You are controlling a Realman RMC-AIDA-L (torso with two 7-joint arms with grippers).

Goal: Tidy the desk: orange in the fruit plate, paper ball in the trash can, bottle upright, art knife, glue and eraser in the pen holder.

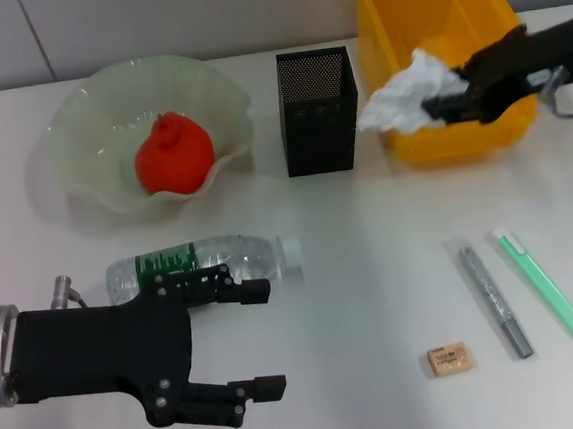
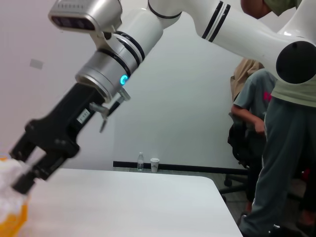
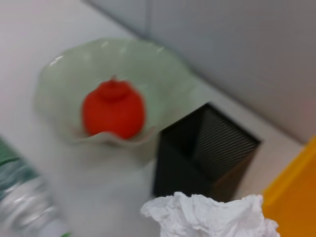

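With the right gripper (image 1: 435, 104) clamped on the paper ball (image 1: 403, 94) at the trash can (image 1: 429, 1) rim, we risk dropping outside. Left gripper (image 1: 262, 337) gapes empty beside the bottle (image 1: 206, 264).

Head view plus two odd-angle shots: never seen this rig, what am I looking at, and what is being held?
It is a two-armed robot tidying a white desk. The head view looks down from its head; the other two pictures come from cameras on its wrists.

The right gripper is shut on the paper ball, at the near left corner of the yellow trash can. The left gripper is open and empty, just in front of the bottle, which lies on its side.

The orange sits in the fruit plate. The black pen holder stands between plate and can. Near the right front lie the eraser, a grey glue stick and the green art knife.
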